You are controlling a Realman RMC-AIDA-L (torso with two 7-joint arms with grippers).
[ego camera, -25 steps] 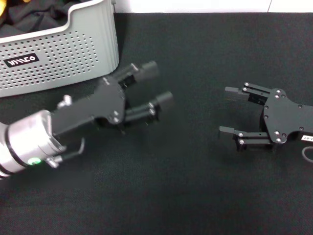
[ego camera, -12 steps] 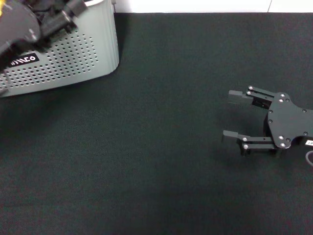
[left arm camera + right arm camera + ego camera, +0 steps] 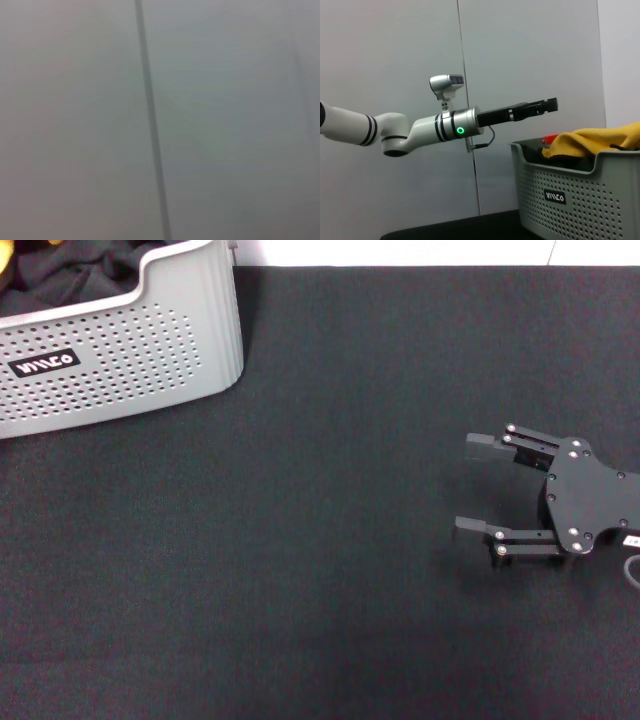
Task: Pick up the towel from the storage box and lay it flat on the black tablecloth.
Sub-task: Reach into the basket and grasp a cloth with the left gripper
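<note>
One arm is up over the storage box [image 3: 580, 192], the other waits out on the cloth
Your left hand [image 3: 547, 105] hangs above the box with the towel [image 3: 592, 140] heaped just below and ahead of it; I can't tell whether that hand is released or clenched, while your right hand [image 3: 478, 486] sits released on the black tablecloth [image 3: 320, 540], well apart

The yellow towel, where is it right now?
The towel is heaped inside the storage box, sticking up over its rim in the right wrist view. The left gripper hangs in the air above it.
</note>
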